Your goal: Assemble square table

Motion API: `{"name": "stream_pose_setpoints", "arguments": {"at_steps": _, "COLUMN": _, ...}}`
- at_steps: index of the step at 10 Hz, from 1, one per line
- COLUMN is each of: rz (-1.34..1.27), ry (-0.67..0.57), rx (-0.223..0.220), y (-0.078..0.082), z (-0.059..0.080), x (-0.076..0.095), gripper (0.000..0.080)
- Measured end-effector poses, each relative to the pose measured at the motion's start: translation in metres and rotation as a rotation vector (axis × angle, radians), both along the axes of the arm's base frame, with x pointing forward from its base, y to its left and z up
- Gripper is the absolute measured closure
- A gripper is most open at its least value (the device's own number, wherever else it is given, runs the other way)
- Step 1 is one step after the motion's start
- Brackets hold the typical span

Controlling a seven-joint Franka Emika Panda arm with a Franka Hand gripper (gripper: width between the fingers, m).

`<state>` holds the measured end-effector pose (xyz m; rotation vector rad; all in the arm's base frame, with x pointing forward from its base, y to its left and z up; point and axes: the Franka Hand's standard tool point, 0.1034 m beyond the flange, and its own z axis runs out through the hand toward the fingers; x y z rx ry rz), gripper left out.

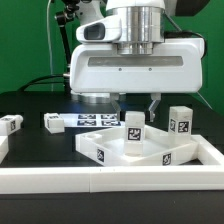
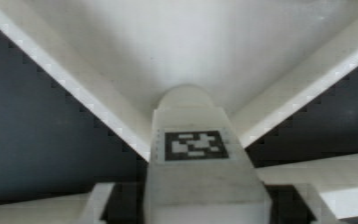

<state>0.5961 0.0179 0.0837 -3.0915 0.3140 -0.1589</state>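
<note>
while two spare legs (image 1: 53, 121) lie on the surface (image 1: 30, 142) at the exterior view's left, the square slab (image 1: 108, 150) sits central, an upright leg (image 1: 133, 131) on it beneath the hand (image 1: 135, 110), gripped between the fingers; another leg (image 1: 181, 122) stands rightward.

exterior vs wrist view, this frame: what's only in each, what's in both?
Exterior only: an upright white tagged block leg at the exterior view's right, two more white block legs lying at its left, the marker board, and the long white border wall.
Wrist only: a close look into one corner of the slab, its rims converging, with the leg's tag filling the middle.
Both: the white plastic square slab and the white tagged leg upright on it.
</note>
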Motion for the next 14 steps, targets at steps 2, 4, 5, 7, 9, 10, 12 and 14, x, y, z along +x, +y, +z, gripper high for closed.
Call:
{"name": "stream_pose_setpoints", "arguments": {"at_steps": 2, "rz": -0.295, "ry": -0.012, "rx": 0.04, "y": 0.007, "z": -0.001, "x": -0.002, "gripper": 0.0508}}
{"name": "stream_pose_setpoints", "arguments": {"at_steps": 4, "rz": -0.474, "ry": -0.015, "rx": 0.065, "y": 0.011, "z": -0.001, "x": -0.001, "gripper": 0.0508}}
{"name": "stream_pose_setpoints", "arguments": {"at_steps": 5, "rz": -0.608, "ry": -0.021, "rx": 0.082, "y": 0.015, "z": -0.001, "x": 0.0, "gripper": 0.0508}}
{"name": "stream_pose_setpoints", "arguments": {"at_steps": 7, "rz": -0.788, "ry": -0.015, "rx": 0.111, "y": 0.021, "z": -0.002, "x": 0.0, "gripper": 0.0508}}
{"name": "stream_pose_setpoints", "arguments": {"at_steps": 9, "rz": -0.966, "ry": -0.007, "rx": 0.134, "y": 0.028, "z": -0.002, "x": -0.001, "gripper": 0.0508}}
{"name": "stream_pose_setpoints", "arguments": {"at_steps": 10, "rz": -1.011, "ry": -0.004, "rx": 0.142, "y": 0.029, "z": -0.002, "x": -0.001, "gripper": 0.0508}}
{"name": "stream_pose_setpoints", "arguments": {"at_steps": 12, "rz": -1.148, "ry": 0.008, "rx": 0.17, "y": 0.033, "z": -0.002, "x": -0.001, "gripper": 0.0508}}
{"name": "stream_pose_setpoints", "arguments": {"at_steps": 14, "rz": -1.232, "ry": 0.017, "rx": 0.192, "y": 0.035, "z": -0.002, "x": -0.002, "gripper": 0.0508}}
